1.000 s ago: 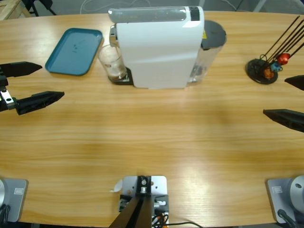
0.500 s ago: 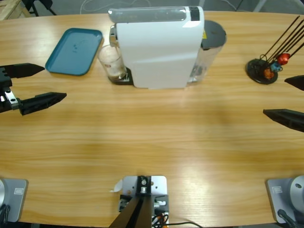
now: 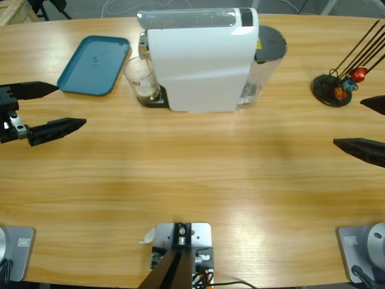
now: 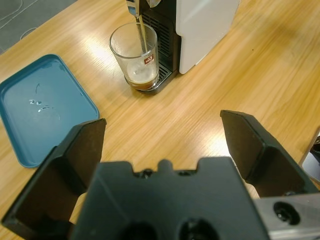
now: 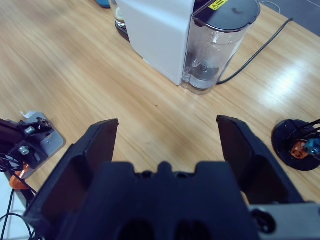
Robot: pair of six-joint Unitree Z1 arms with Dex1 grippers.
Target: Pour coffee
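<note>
The long wooden bench (image 3: 192, 174) lies bare and glossy across its near half, wide open between the left gripper (image 3: 63, 107) at one side edge and the right gripper (image 3: 355, 123) at the other; both sets of fingers are spread wide and hold nothing. Farther back stand one white coffee machine (image 3: 198, 60) with one clear water tank (image 5: 212, 55), one glass (image 4: 135, 57) on its drip plate under the spout holding the coffee (image 4: 141, 77), one teal tray (image 3: 95, 65) just beside the glass, and one black capsule stand (image 3: 332, 89) well apart near the right edge; grey floor shows beyond the far edge.
</note>
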